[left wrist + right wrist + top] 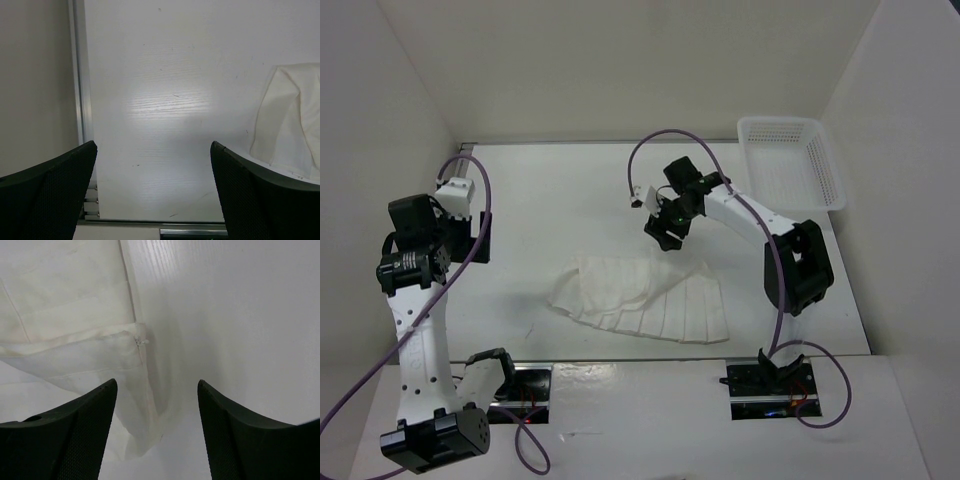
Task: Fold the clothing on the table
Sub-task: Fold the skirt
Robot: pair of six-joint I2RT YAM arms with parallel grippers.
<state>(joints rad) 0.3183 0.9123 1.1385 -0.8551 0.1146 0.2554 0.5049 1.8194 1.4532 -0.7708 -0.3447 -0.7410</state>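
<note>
Clothing (pixel 650 300) spread by the near edge of the table (pixel 570 200), about midway along it, with neither gripper holding it.

Nearest, the fan-shaped clothing lies flat, its left part doubled over in a loose flap and its pleat lines running toward the near edge. By the left edge the left gripper (pixel 152 145) hangs with its jaws spread wide and nothing between them, and the cloth's left corner shows at the side of its view. Above the clothing's far edge the right gripper (pixel 156 382) hovers, jaws parted and empty, over a thin seamed hem. Farthest, a perforated basket (pixel 780 122) sits at the far right corner. The fabric looks thin, light and limp. It would likely sag from a single pinch and slide on the smooth table, so a hem corner, pinched through all layers, seems the best hold.
</note>
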